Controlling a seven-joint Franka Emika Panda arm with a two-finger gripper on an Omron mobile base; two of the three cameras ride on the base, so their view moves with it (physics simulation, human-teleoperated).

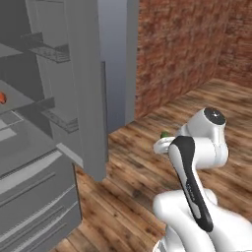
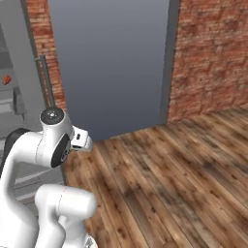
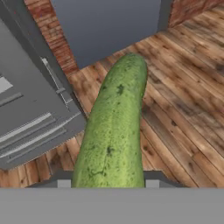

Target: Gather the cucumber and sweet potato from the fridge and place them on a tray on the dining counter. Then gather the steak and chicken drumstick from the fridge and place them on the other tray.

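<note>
Floor: wooden planks, brown, grain varied, laid diagonally across the room. Walls: red brick wall, meeting at a far corner. Grey-blue panel, tall and flat, standing against the brick. Grey fridge door, swung open, shelves on its inner face. Grey drawers below, closed. Lighting even, soft.

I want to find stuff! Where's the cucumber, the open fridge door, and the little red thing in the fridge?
cucumber (image 3: 114, 127), hand view, middle of its green body.
fridge door (image 1: 83, 88), left base view, its grey inner face.
red thing (image 1: 2, 98), left base view, its visible edge on a fridge shelf.
</note>
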